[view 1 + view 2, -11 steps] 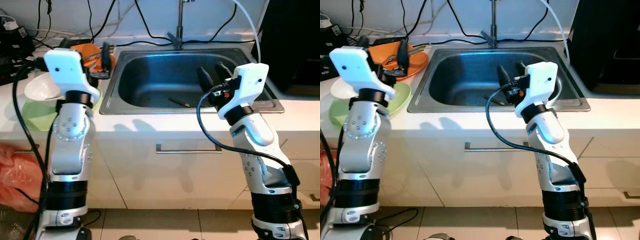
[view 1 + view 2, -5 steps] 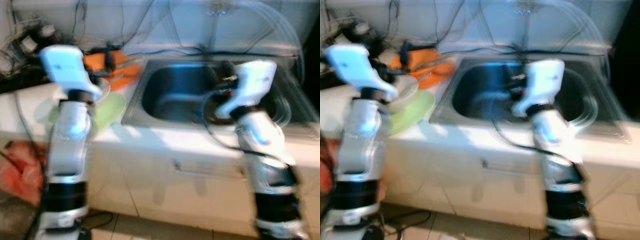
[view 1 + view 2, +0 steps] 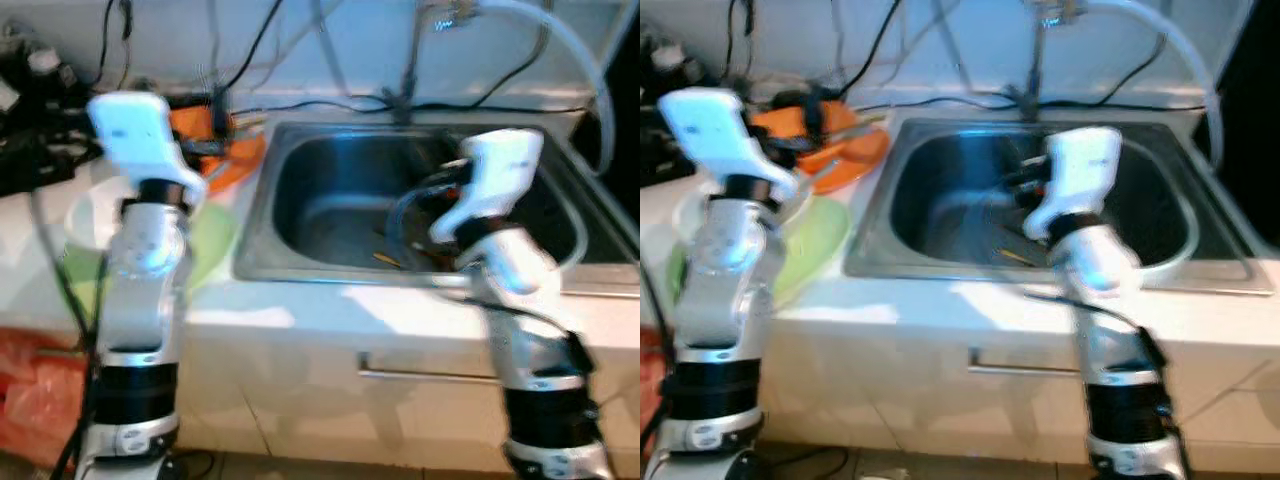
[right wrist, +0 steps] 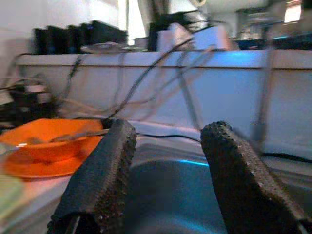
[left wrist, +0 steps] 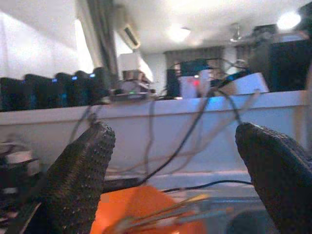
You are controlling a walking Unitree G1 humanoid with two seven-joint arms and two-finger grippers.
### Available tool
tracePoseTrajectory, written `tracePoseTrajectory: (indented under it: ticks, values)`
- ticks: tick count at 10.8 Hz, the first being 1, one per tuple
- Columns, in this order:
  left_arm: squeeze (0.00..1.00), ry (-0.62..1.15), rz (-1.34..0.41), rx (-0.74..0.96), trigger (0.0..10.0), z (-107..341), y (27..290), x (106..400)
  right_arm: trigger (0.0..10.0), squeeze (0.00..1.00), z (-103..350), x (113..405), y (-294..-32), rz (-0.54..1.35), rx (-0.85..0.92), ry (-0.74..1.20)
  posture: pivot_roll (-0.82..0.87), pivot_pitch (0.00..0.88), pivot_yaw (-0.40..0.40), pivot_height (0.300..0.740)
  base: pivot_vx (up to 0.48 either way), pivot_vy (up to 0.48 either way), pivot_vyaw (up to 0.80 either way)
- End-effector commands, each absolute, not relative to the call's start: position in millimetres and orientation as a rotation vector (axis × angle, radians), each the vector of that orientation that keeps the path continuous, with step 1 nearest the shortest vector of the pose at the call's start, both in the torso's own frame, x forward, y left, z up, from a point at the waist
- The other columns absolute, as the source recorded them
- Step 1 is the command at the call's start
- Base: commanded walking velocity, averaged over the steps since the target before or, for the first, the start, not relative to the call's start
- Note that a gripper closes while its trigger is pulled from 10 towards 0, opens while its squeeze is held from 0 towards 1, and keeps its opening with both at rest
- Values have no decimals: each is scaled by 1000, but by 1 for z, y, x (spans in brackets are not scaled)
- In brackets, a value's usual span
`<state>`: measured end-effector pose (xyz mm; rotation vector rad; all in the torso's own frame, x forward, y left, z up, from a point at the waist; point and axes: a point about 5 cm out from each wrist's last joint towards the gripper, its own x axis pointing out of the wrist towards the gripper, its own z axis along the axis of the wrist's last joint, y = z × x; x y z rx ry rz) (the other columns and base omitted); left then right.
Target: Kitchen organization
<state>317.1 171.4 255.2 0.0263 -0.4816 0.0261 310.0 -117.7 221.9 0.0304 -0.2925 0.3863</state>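
Above white counter point(image 3: 300, 305) and steel sink point(image 3: 330, 205), both end effectors point(image 5: 175, 180) point(image 4: 168, 180) gape, empty.

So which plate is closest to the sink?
The orange plate, at the sink's back left corner; the green plate lies nearer the counter's front edge, farther left.

We cannot read any words, numbers or signs in these pictures (they are a bit blurry), not on the arms, the counter, or the boxes at the back.
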Motion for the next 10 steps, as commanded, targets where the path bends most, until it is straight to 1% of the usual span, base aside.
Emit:
tracePoseTrajectory:
  ticks: [1, 4, 6, 7, 8, 10]
  values:
    - [0, -475, 24, 32, 10000, 256, 170, 318, 10000, 0, 225, 311, -123, 367, 17, -305, 159, 0, 56, 740, 0, 0, 0]
    - [0, -409, -7, 36, 10000, 248, 165, 323, 10000, 0, 223, 312, -123, 381, 15, -278, 159, 0, 59, 740, 0, 0, 0]
    - [0, -324, -47, 37, 10000, 237, 162, 327, 10000, 0, 217, 309, -122, 454, -4, -210, 157, 0, 63, 740, 0, 0, 0]
    - [0, -309, -53, 47, 10000, 235, 162, 327, 10000, 0, 215, 309, -123, 472, -15, -194, 159, 0, 63, 740, 0, 0, 0]
    - [0, -260, -90, 73, 10000, 228, 162, 326, 10000, 0, 213, 304, -127, 544, -42, -169, 159, 0, 64, 740, 0, 0, 0]
    - [0, -200, -143, 128, 10000, 218, 164, 324, 10000, 0, 210, 302, -136, 598, -100, -134, 158, 4, 61, 740, 0, 0, 0]
